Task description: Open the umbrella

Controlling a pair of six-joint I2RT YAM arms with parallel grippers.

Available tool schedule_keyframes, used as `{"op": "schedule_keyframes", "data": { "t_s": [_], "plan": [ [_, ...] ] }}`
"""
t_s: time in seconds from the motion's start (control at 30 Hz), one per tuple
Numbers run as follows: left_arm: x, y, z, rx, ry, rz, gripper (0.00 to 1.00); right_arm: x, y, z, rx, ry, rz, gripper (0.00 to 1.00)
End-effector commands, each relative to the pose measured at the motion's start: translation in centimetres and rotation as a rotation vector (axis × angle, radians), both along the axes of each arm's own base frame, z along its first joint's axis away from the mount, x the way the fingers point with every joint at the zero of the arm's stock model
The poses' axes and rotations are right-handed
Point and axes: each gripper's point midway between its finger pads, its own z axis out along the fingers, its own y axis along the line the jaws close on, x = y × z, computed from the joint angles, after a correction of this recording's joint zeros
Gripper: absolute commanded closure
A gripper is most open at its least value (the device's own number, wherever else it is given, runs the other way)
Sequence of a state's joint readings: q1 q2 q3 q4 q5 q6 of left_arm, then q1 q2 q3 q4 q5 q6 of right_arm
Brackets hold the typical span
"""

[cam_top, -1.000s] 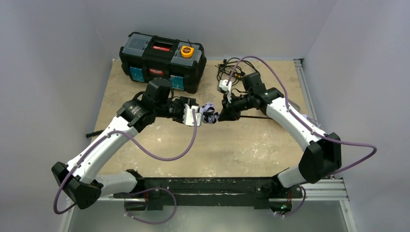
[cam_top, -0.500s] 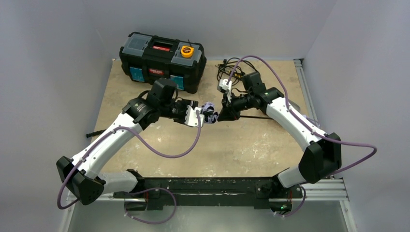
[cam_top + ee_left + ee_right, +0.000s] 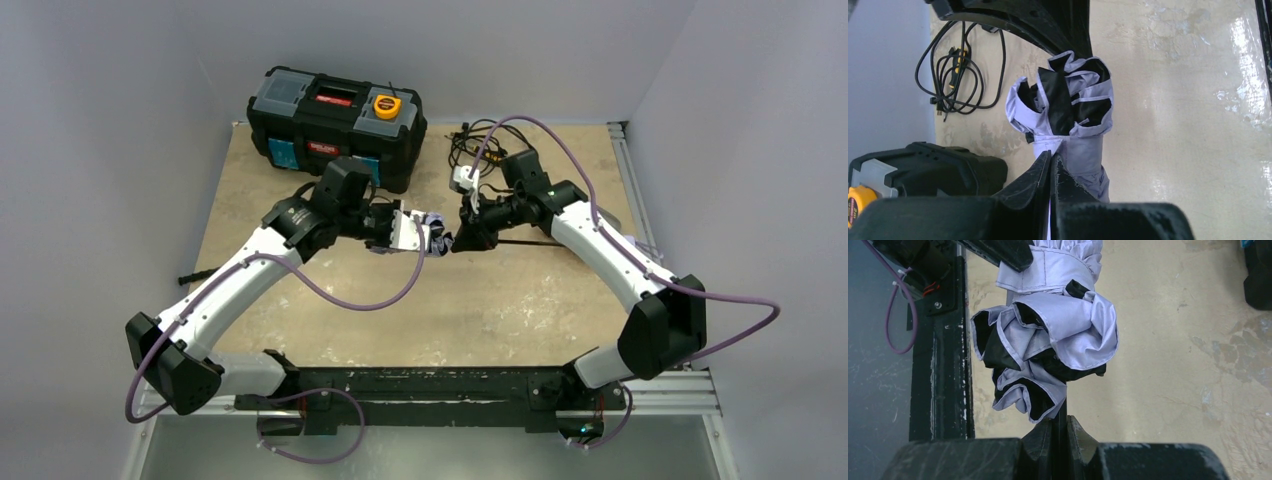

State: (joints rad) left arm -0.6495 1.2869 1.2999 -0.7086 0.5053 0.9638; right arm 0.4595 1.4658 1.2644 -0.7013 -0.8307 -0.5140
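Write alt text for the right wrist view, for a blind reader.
A folded umbrella, lilac canopy bunched with black lining showing, fills the centre; the right claw below is shut on its thin black shaft. Behind lies a tan tabletop, with a black rail at left.

The umbrella (image 3: 433,226) is hanging mid-frame between my left gripper (image 3: 1050,167) and my right gripper (image 3: 1060,425). The toolbox (image 3: 335,125) is sitting upper left, cables (image 3: 472,140) lying right of it.

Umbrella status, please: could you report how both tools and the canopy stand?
Left tool shut on the umbrella, canopy end. Right tool shut on its shaft. Canopy bunched, unopened. Toolbox behind, clear of both.
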Motion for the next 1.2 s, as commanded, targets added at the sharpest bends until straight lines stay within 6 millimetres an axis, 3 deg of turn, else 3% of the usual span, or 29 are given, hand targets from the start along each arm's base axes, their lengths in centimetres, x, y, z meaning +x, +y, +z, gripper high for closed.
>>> {"op": "schedule_keyframes", "data": {
  "t_s": [0.0,0.1,0.23,0.47,0.6,0.67,0.77,0.8,0.83,0.9,0.93,1.03,1.07,1.1,1.17],
  "plan": [
    [2.5,-0.7,4.3,-0.143,0.020,0.150,1.00,-0.7,0.8,3.3,0.061,-0.150,0.102,1.00],
    [4.1,-0.6,5.6,-0.207,0.092,0.243,1.00,-0.8,0.3,2.3,0.032,-0.187,0.118,1.00],
    [7.4,0.3,6.2,-0.259,0.151,0.396,1.00,-1.3,0.2,3.0,0.041,-0.240,0.147,1.00],
    [9.8,1.4,4.3,-0.243,0.230,0.511,1.00,-1.9,0.5,5.7,0.091,-0.396,0.183,1.00],
    [10.7,2.4,2.2,-0.201,0.319,0.620,1.00,-1.5,1.2,7.2,0.153,-0.388,0.140,1.00],
    [11.6,3.6,1.4,-0.217,0.448,0.718,0.66,0.5,1.1,8.2,0.215,-0.283,-0.027,1.00],
    [12.4,5.9,4.7,-0.444,0.582,0.780,0.31,6.2,-2.0,10.0,0.360,-0.147,-0.297,1.00],
    [12.6,7.0,6.1,-0.517,0.556,0.789,0.14,8.2,-3.3,10.3,0.371,-0.131,-0.377,1.00],
    [12.9,8.2,6.7,-0.552,0.509,0.819,0.05,9.8,-4.6,9.5,0.334,-0.096,-0.456,1.00],
    [13.2,10.5,8.0,-0.565,0.394,0.876,0.01,10.9,-5.8,6.8,0.193,-0.112,-0.462,1.00],
    [13.3,11.4,8.4,-0.562,0.357,0.909,0.00,10.5,-5.8,5.5,0.149,-0.105,-0.443,1.00],
    [13.2,13.7,8.8,-0.566,0.303,0.979,0.00,7.3,-4.1,2.5,0.052,-0.115,-0.311,1.00],
    [13.0,14.0,8.6,-0.559,0.297,0.985,0.00,6.0,-2.9,3.0,0.047,-0.155,-0.248,1.00],
    [12.8,14.3,8.4,-0.552,0.290,0.993,0.00,5.0,-1.8,4.7,0.086,-0.203,-0.212,1.00],
    [12.3,14.6,7.9,-0.545,0.288,1.001,0.00,4.4,-0.3,10.5,0.275,-0.245,-0.235,1.00]
  ]
}}
